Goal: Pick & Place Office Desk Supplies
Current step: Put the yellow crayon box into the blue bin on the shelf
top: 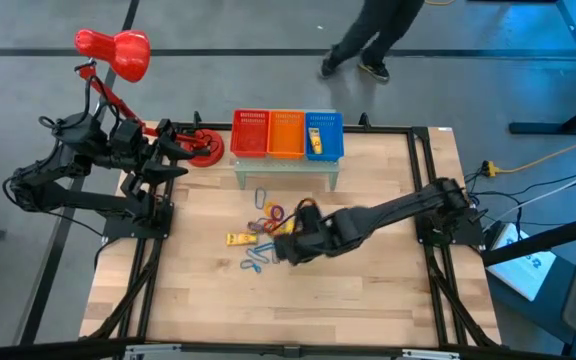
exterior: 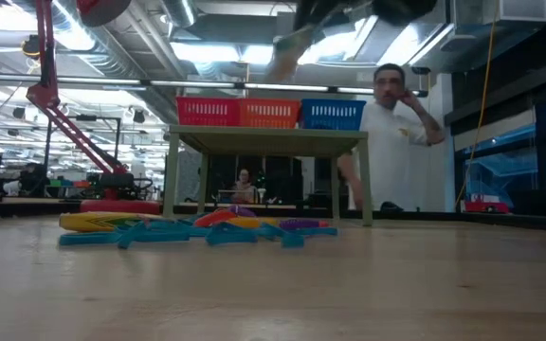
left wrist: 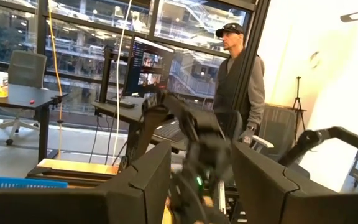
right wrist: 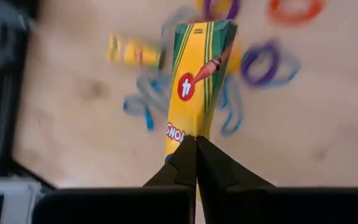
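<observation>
Right hand [right wrist: 196, 146] clamped, left parked.

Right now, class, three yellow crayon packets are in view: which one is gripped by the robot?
The yellow packet pinched by the right gripper fingers, above the loops. One other lies flat on the table; the third sits in the blue basket.

Three mesh baskets [top: 286, 134] sit side by side on a small raised stand [top: 286, 166] at the back of the wooden surface [top: 368, 290]. Before the stand lies a cluster of band loops [top: 265, 205] and a rectangular packet [top: 240, 239]. The desk lamp [top: 118, 55] stands back left.
</observation>
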